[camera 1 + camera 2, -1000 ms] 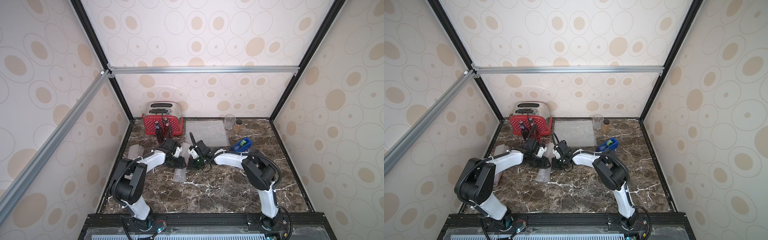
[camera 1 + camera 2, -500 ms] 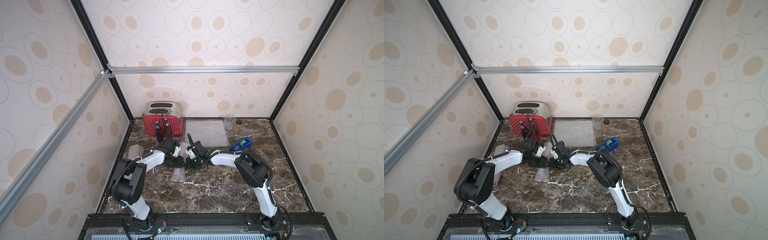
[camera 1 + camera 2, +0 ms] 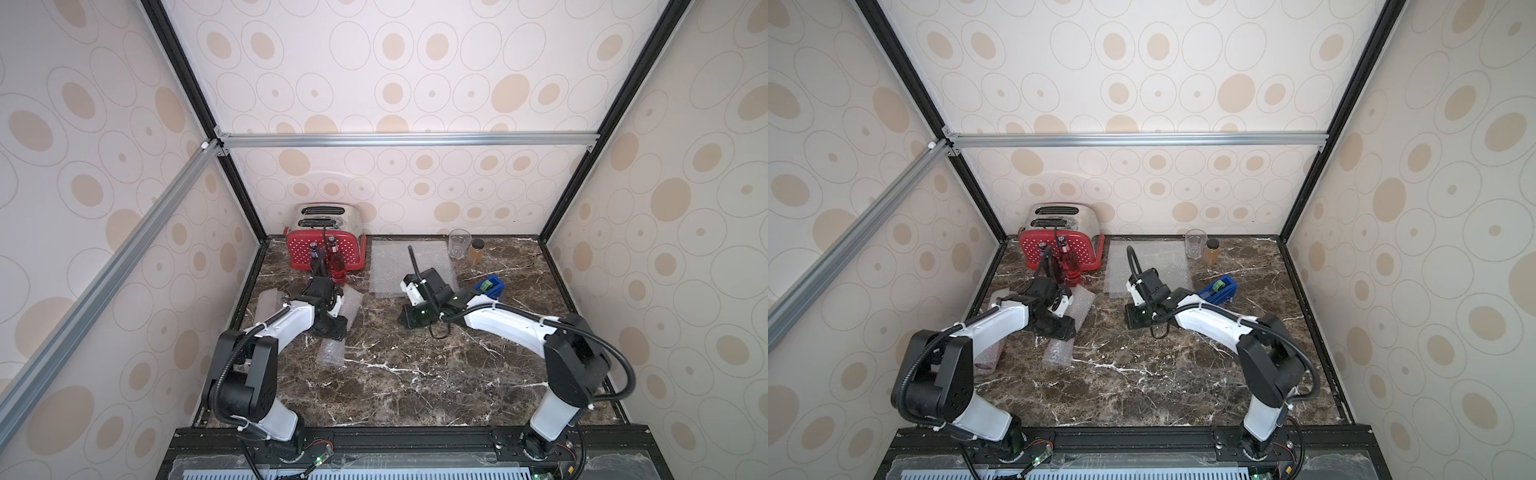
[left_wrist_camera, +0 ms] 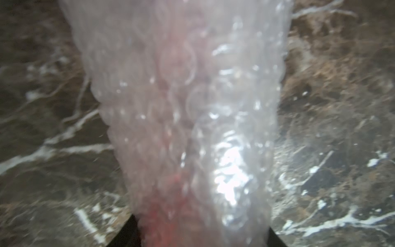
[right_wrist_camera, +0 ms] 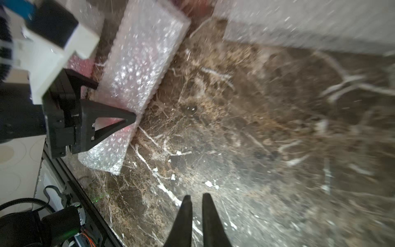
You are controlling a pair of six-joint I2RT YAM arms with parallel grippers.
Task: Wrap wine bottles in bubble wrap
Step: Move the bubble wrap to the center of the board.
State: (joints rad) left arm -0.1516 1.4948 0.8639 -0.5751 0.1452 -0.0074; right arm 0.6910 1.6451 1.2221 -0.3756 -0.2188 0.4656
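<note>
Marble tabletop (image 3: 415, 374) | left gripper (image 5: 116, 101) clamped on bubble-wrapped bottle (image 4: 181, 107) | right gripper (image 5: 196, 200) slightly parted, empty

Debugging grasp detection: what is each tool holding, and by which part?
Left tool clamps the bubble-wrapped red bottle across its wrapped body. Right tool holds nothing.

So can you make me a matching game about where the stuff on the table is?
Things:
1 clear drinking glass
2 blue tape dispenser
3 flat translucent bubble wrap sheet
4 bubble-wrapped red bottle

Places:
a in the left gripper
b right beside the small amber jar with the black lid
c lying spread out flat
d on its own, just in front of that jar

Pairs: 1-b, 2-d, 3-c, 4-a.
</note>
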